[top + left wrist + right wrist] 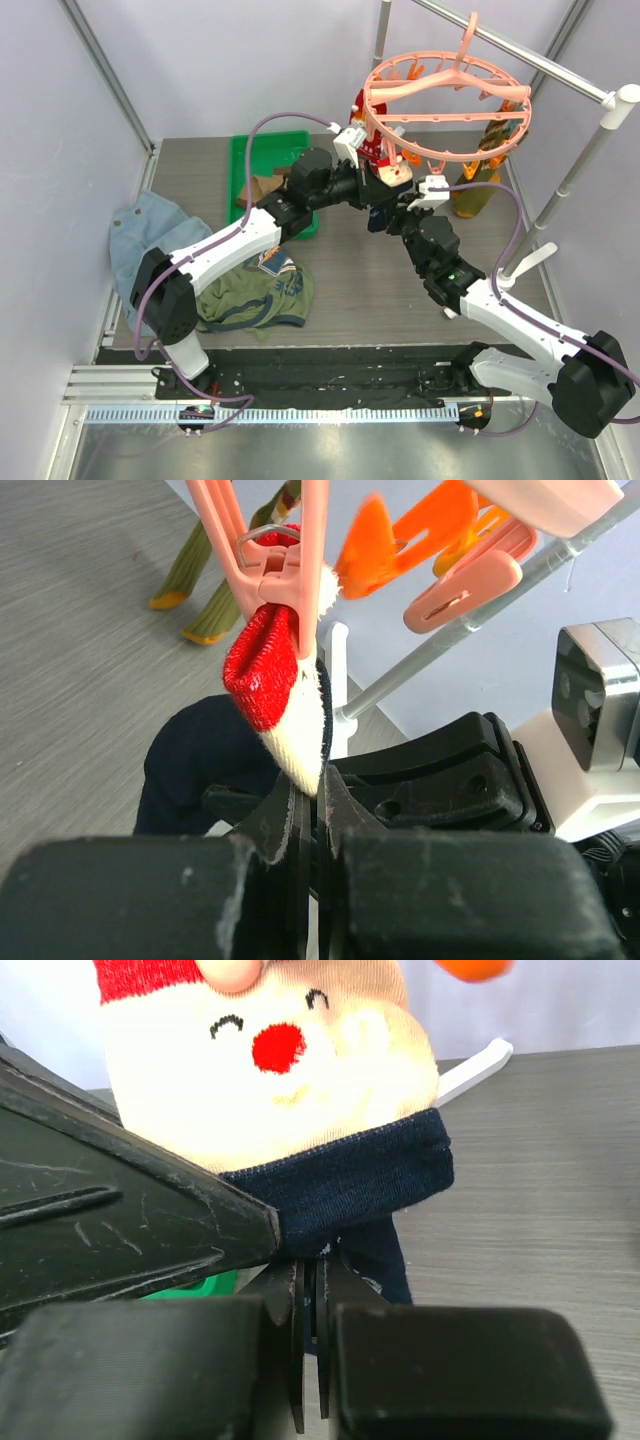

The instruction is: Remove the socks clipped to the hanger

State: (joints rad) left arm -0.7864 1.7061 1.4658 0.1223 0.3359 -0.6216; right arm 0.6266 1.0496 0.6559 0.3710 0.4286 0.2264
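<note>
The salmon-pink ring hanger hangs by its hook from the rail at the back right. A sock with a red cuff, a cream snowman face and a navy band hangs from a pink clip. My left gripper is shut on the cream edge of this sock, just below the clip. My right gripper is shut on the navy band of the same sock. From above, both grippers, left and right, meet under the ring. An olive sock with orange stripes hangs at the ring's right side.
A green tray at the back left holds a brown sock. A pale blue denim garment and an olive T-shirt lie at the left, a navy patterned sock on the shirt. The white rail stand's post rises at the right.
</note>
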